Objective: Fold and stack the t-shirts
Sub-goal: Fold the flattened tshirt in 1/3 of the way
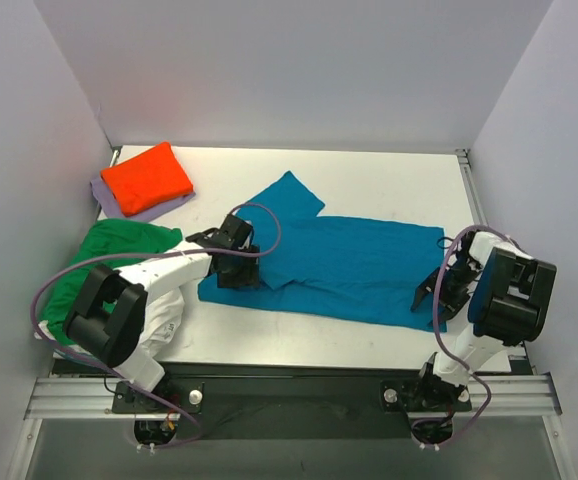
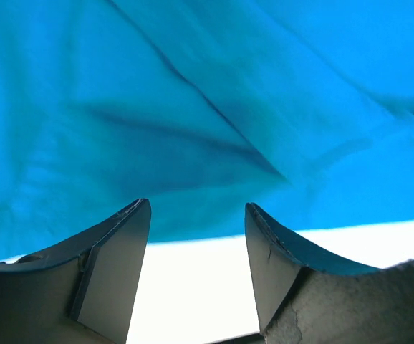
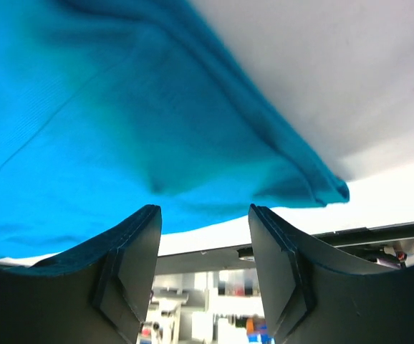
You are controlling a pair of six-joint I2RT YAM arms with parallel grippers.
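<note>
While the teal-blue t-shirt (image 1: 359,265) lies stretched from nine to three o'clock, the left gripper (image 1: 241,278) and right gripper (image 1: 427,298) flank its ends, jaws parted and empty.

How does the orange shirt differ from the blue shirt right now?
The orange shirt is folded into a compact block; the blue shirt lies spread out wide. The orange shirt rests on a lavender shirt in the far left corner; the blue shirt lies on the table in the middle. Both are plain-coloured.
</note>
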